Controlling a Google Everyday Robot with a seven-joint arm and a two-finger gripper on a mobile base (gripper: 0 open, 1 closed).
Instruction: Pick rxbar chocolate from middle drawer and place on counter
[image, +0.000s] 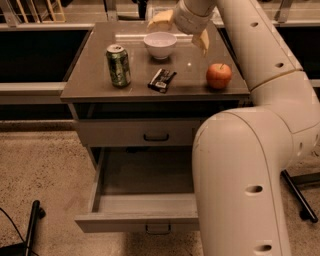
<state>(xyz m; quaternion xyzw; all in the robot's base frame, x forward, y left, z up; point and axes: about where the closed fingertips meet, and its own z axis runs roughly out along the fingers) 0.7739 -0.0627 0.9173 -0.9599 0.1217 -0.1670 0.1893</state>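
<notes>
The arm (240, 170) fills the right side of the view, and its thick lower segment hides the right end of the middle drawer (135, 221) and the cabinet's right side. What lies in that part of the drawer cannot be seen; the part that shows is plain grey. The wrist runs off the top edge of the view, so only the lower end of the gripper (177, 36) is in sight. It hangs over the back of the counter (92, 75), its two pale yellow fingers (202, 40) spread wide apart with nothing between them. Directly under the gripper and slightly to its left stands a white bowl (160, 44). The rxbar chocolate (161, 80) lies flat on the counter nearer the front edge than the gripper, well apart from it, in a dark wrapper whose print is too small to read. A green can (118, 65) stands upright on the counter to the gripper's left and forward of it. An apple (219, 76) sits to its right and forward, near the counter's right edge. Below the counter, the upper drawer front (156, 132) is closed, and the middle drawer is pulled out toward the camera, far below the gripper. The floor (45, 165) is speckled beige. A black pole (32, 225) is cut off at the lower left, and the dark recesses on both sides of the cabinet show no detail.
</notes>
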